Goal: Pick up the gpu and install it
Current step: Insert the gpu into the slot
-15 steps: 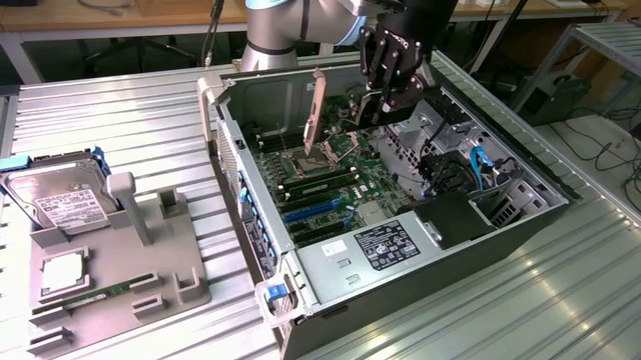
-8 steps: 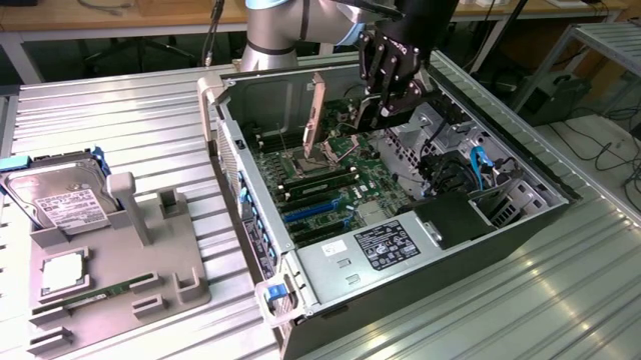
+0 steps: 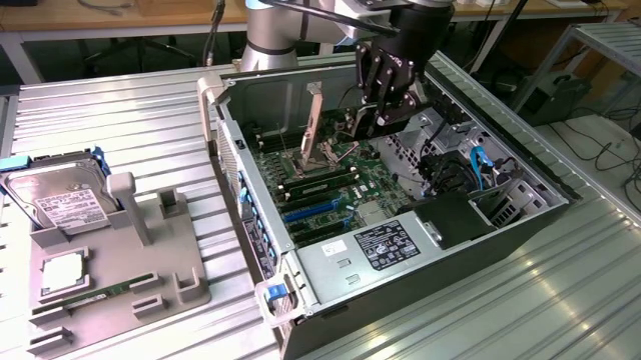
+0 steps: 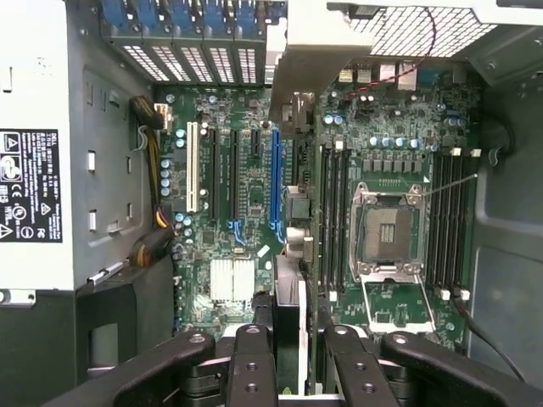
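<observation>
My gripper (image 3: 386,112) hangs inside the open computer case (image 3: 521,169), above the motherboard (image 3: 346,184). It is shut on the gpu (image 3: 343,124), a thin dark card that I hold on edge. In the wrist view the gpu (image 4: 290,297) runs away from between my fingers (image 4: 254,365), and its pale metal bracket (image 4: 314,51) points toward the case's rear slot covers. The card hovers above the strip between the blue expansion slot (image 4: 274,182) and the memory slots (image 4: 331,212). It is clear of the board.
The power supply (image 3: 380,244) fills the case's near end, with drive bays and blue cables (image 3: 481,169) on the exterior view's right. An open CPU socket (image 4: 388,229) lies beside the card. Outside the case, a grey fixture (image 3: 110,277) carries a hard drive (image 3: 60,199) and a memory stick (image 3: 95,298).
</observation>
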`<state>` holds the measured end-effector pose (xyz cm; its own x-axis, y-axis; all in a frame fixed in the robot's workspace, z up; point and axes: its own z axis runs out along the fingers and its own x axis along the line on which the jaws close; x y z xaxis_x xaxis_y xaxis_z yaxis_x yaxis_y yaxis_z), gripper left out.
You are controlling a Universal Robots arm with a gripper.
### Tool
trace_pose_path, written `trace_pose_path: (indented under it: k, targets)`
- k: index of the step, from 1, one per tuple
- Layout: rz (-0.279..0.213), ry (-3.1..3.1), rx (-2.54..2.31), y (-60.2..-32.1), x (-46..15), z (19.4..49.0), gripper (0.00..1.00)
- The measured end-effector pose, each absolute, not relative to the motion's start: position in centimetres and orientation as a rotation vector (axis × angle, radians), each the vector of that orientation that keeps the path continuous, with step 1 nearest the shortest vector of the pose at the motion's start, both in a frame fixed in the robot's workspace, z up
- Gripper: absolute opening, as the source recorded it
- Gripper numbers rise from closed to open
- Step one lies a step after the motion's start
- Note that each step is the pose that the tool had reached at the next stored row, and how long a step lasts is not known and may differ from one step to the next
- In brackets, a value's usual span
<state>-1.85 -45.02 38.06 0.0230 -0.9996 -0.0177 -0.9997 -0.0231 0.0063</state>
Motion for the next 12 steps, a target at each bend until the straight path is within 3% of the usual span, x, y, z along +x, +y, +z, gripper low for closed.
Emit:
trace_pose_path:
  k: [12]
  targets:
    - [0.038,2.195,-2.246,-45.0,-1.9,36.8,0.28]
